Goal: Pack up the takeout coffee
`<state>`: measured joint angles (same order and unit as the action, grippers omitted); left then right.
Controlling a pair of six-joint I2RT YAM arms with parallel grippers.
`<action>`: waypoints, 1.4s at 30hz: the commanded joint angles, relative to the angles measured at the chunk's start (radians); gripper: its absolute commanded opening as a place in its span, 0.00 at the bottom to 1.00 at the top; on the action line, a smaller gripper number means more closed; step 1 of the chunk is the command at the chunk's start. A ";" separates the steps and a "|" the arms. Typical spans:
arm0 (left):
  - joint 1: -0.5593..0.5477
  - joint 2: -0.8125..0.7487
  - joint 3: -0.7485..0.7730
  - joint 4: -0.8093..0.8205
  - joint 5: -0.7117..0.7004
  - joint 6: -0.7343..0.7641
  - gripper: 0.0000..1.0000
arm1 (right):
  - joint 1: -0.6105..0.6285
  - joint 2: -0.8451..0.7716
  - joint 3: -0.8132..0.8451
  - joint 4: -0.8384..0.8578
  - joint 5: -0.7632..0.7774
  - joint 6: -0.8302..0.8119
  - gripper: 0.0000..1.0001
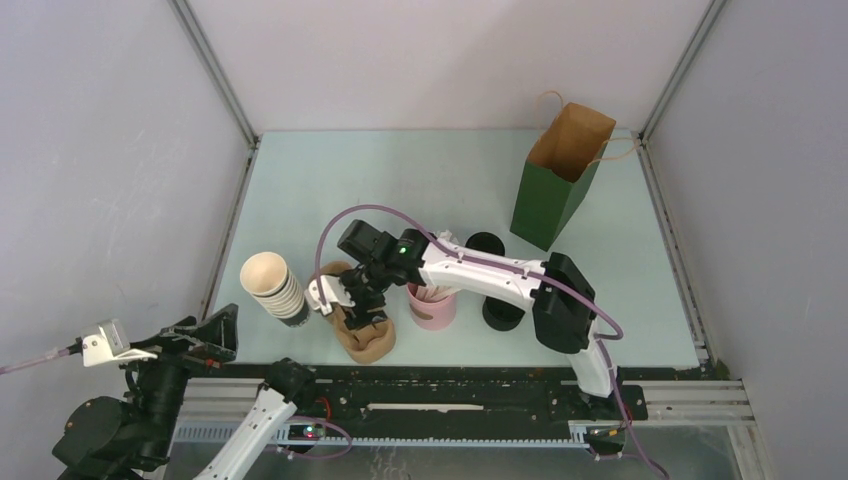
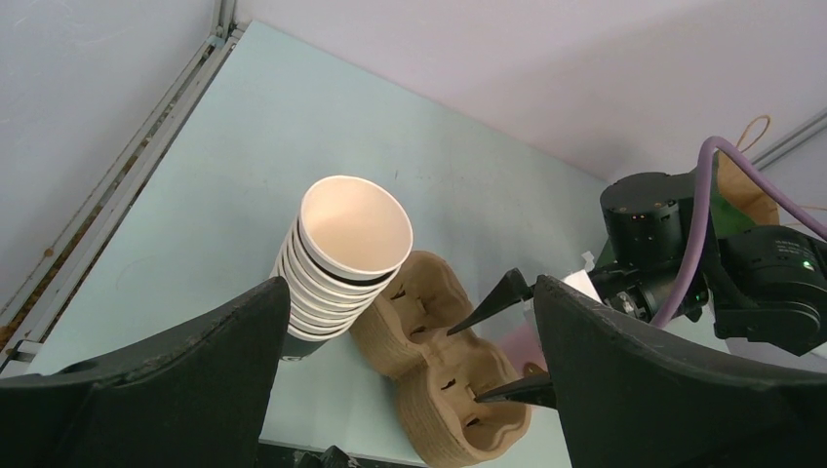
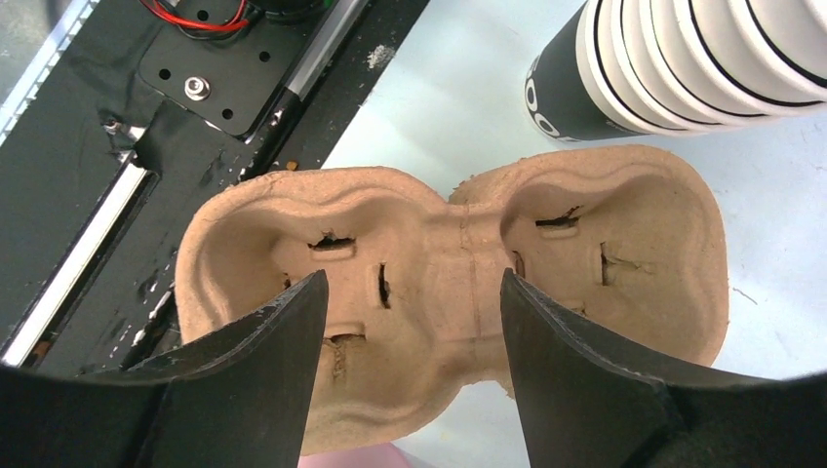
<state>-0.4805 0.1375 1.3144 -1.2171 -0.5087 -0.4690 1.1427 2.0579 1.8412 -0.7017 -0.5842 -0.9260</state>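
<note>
Two black round things stand by my right arm, one behind it (image 1: 485, 244) and one in front of it (image 1: 503, 312). The arm covers part of each, and I cannot tell which is the takeout coffee. A green paper bag (image 1: 560, 180) stands open at the back right. My right gripper (image 1: 355, 305) (image 3: 412, 278) hangs open just over a brown cardboard cup carrier (image 1: 368, 335) (image 3: 458, 263), its fingers (image 3: 273, 341) straddling the carrier's middle with nothing held. My left gripper (image 1: 205, 340) (image 2: 410, 283) is wide open and empty at the near left.
A ribbed stack of cups with cream insides (image 1: 273, 286) (image 2: 346, 249) stands left of the carrier. A pink straw holder (image 1: 432, 306) stands right of it, under the right arm. The black base rail (image 1: 450, 390) runs along the near edge.
</note>
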 commanded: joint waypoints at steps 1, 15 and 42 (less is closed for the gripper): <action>-0.003 0.033 0.007 0.009 0.018 0.017 1.00 | -0.007 0.026 0.056 0.039 0.006 -0.014 0.74; -0.004 0.036 0.002 0.011 0.029 0.018 1.00 | -0.027 0.107 0.151 -0.049 0.005 -0.039 0.70; -0.003 0.041 -0.010 0.030 0.045 0.020 1.00 | -0.030 0.087 0.209 -0.139 0.057 0.012 0.35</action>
<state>-0.4805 0.1413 1.3125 -1.2144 -0.4816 -0.4690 1.1133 2.1689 2.0087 -0.8097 -0.5541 -0.9520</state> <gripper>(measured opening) 0.996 0.500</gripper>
